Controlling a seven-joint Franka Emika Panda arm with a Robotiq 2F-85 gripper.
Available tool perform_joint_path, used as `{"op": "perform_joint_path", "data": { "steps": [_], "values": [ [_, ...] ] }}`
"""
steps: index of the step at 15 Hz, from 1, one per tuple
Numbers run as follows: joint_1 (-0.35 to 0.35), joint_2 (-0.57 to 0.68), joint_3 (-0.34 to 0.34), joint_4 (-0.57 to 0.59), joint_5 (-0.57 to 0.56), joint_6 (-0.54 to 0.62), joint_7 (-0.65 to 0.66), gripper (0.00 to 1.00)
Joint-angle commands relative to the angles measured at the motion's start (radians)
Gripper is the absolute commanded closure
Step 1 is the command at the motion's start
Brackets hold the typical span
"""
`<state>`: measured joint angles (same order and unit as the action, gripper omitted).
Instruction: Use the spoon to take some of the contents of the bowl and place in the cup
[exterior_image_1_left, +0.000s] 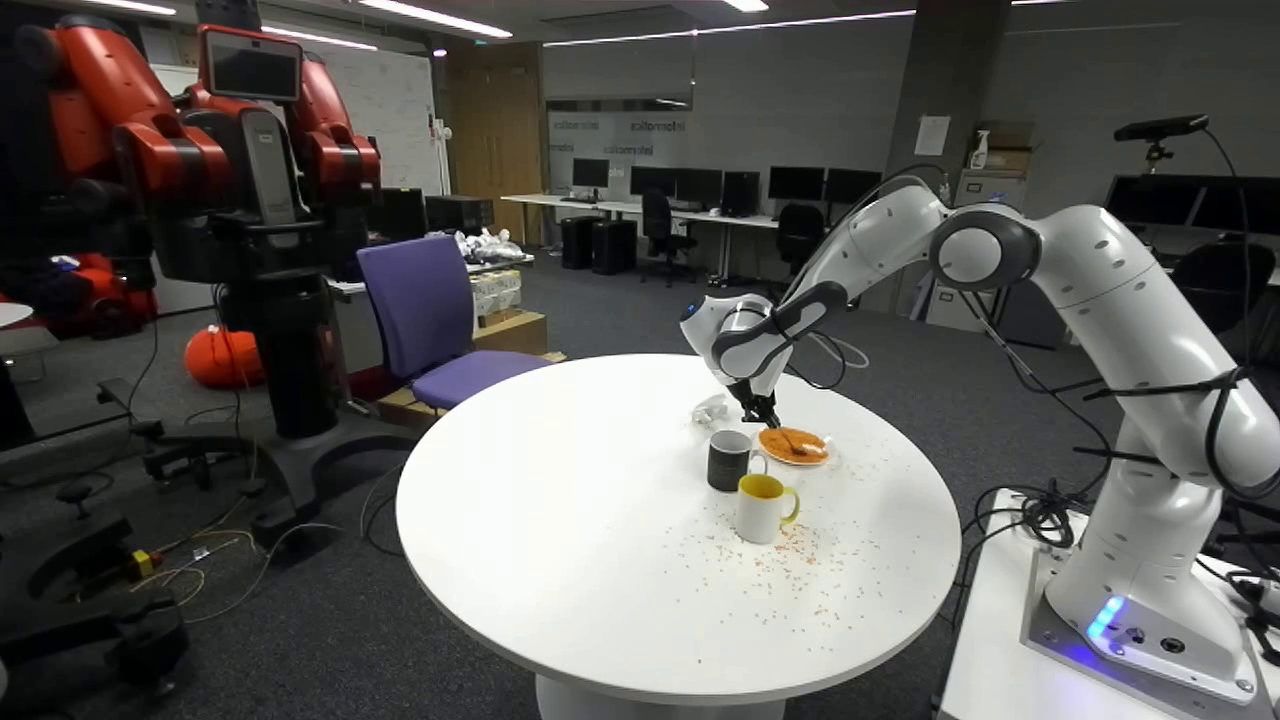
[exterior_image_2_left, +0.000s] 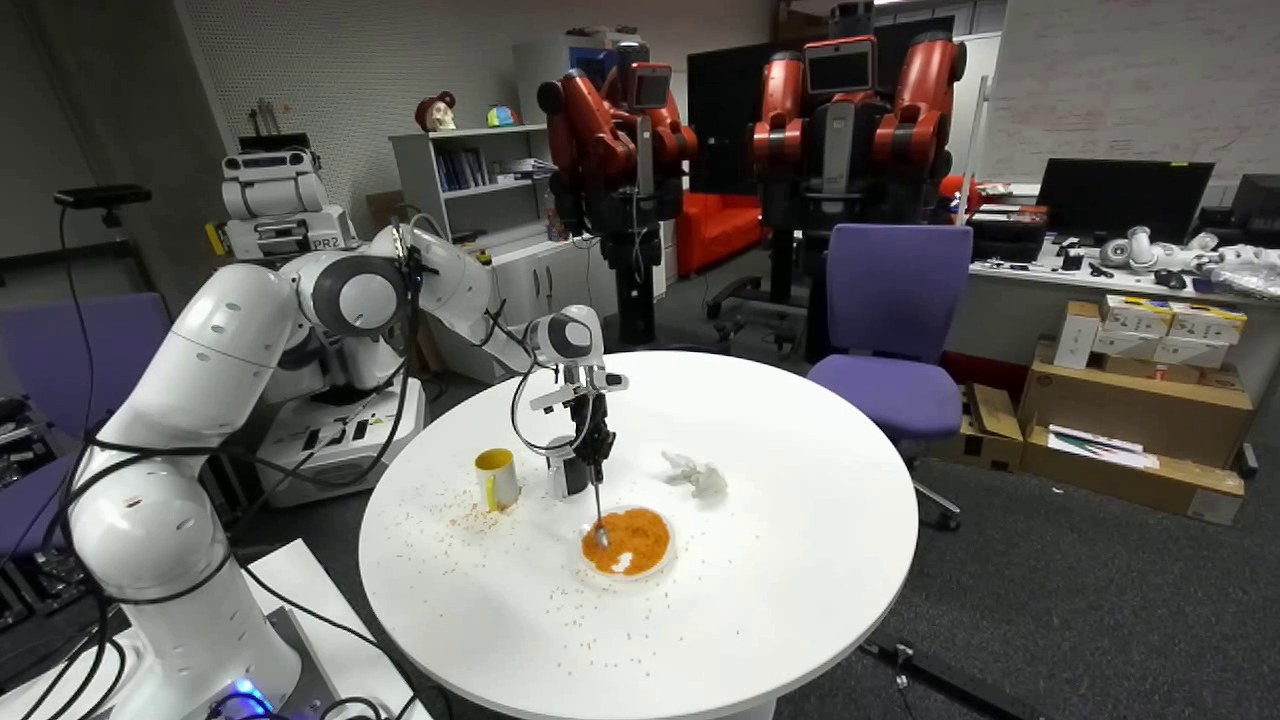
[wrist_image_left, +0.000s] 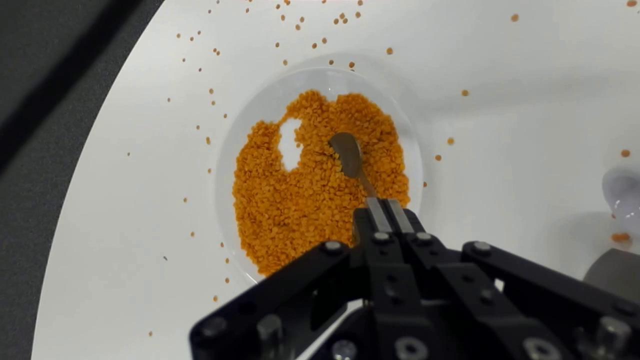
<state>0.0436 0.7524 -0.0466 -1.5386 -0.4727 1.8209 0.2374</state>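
Pinching spoon (wrist_image_left: 354, 167) by handle (wrist_image_left: 368, 185) in gripper (wrist_image_left: 386, 207), presumably to leave scoop end (wrist_image_left: 346, 150) free. Angled down at orange grains (wrist_image_left: 300, 215) in bowl (wrist_image_left: 320, 79), set on desk (exterior_image_1_left: 560, 520) near dark mug (exterior_image_1_left: 727, 466) and yellow-lined mug (exterior_image_1_left: 758, 520), perhaps to shorten spill-prone carry.

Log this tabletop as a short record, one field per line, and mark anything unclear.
fingers: closed on the handle of the spoon
spoon head: down at the orange grains; load unclear
bowl: shallow, mostly covered by the grains, one bare patch
dark mug: upright, near the bowl
white mug: upright, yellow inside, beside the dark mug
target cup: cannot tell which mug
mug contents: unclear
spill: loose grains scattered on the table
other: crumpled pale item on the table
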Motion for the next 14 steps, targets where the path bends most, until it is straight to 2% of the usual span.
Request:
{"op": "perform_joint_path", "data": {
  "steps": [1, 14],
  "values": [
    [0.018, 0.017, -0.029, 0.028, 0.004, 0.023, -0.026, 0.99],
    [0.038, 0.025, -0.071, 0.008, -0.032, 0.157, 0.013, 0.99]
  ]
}}
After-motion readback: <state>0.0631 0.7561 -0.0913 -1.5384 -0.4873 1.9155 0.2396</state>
